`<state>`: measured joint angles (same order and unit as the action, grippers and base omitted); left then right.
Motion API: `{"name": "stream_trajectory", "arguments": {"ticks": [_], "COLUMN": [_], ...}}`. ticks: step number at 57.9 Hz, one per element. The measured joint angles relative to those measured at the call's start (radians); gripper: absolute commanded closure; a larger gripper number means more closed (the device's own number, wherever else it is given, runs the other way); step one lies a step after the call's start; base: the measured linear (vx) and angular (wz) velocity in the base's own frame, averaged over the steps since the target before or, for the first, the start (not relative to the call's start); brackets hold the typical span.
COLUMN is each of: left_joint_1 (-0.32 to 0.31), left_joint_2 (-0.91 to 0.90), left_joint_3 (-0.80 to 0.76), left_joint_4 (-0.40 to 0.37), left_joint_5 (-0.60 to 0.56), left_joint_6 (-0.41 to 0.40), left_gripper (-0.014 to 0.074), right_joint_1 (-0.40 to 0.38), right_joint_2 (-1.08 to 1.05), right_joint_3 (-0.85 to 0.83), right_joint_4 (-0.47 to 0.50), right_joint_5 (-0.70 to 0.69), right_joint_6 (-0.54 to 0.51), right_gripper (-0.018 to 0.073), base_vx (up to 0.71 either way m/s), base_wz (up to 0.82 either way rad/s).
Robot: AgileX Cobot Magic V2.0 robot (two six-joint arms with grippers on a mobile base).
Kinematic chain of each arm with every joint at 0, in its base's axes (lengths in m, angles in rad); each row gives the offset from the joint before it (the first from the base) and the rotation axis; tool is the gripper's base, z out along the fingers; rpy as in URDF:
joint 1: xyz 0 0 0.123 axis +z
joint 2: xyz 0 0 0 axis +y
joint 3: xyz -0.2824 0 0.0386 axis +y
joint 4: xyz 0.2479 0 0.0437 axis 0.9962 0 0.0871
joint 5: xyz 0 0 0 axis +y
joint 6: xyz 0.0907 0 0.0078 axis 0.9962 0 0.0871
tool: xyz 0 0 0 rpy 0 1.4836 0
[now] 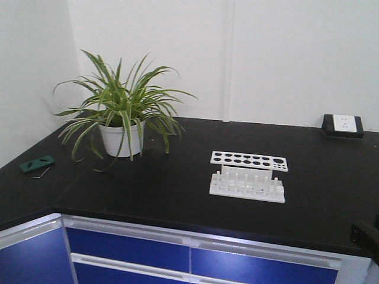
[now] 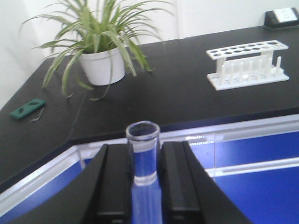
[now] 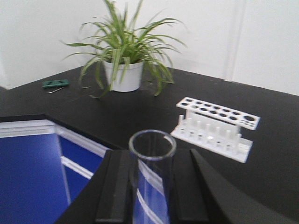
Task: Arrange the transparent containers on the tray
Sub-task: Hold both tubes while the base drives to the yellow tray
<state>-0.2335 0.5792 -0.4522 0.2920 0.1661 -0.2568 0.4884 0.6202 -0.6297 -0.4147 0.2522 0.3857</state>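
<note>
Front view: the black countertop (image 1: 177,195) carried a spider plant (image 1: 121,106) in a white pot far left, a white holed rack (image 1: 249,176) right of centre, a small green object (image 1: 37,163) at the left edge and a socket box (image 1: 343,125) far right. Left wrist view: the left gripper (image 2: 144,151) was clamped on a slim glass test tube (image 2: 143,133), upright with its open rim up, seen against the blue cabinet fronts (image 2: 252,154) on the near side of the counter. Right wrist view: the right gripper (image 3: 152,158) was likewise closed around a second test tube (image 3: 152,186), upright between its black fingers, with the rack and plant beyond.
</note>
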Motion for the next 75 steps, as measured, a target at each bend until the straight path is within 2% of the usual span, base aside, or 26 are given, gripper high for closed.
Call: {"name": "stream_trajectory", "arguments": {"ticks": [41, 75], "left_joint_1": [0.0, 0.0], "left_joint_2": [0.0, 0.0], "left_joint_3": [0.0, 0.0], "left_joint_4": [0.0, 0.0], "left_joint_5": [0.0, 0.0], "left_joint_6": [0.0, 0.0], "left_gripper": [0.0603, 0.0603], "right_joint_1": [0.0, 0.0], "right_joint_2": [0.0, 0.0], "right_joint_3": [0.002, 0.002], "right_joint_4": [-0.002, -0.002], "right_joint_5": [0.0, 0.0], "right_joint_6": [0.0, -0.002], "right_gripper": [0.0571, 0.0571], "base_vx": [-0.33, -0.32], "base_wz": [0.37, 0.53]}}
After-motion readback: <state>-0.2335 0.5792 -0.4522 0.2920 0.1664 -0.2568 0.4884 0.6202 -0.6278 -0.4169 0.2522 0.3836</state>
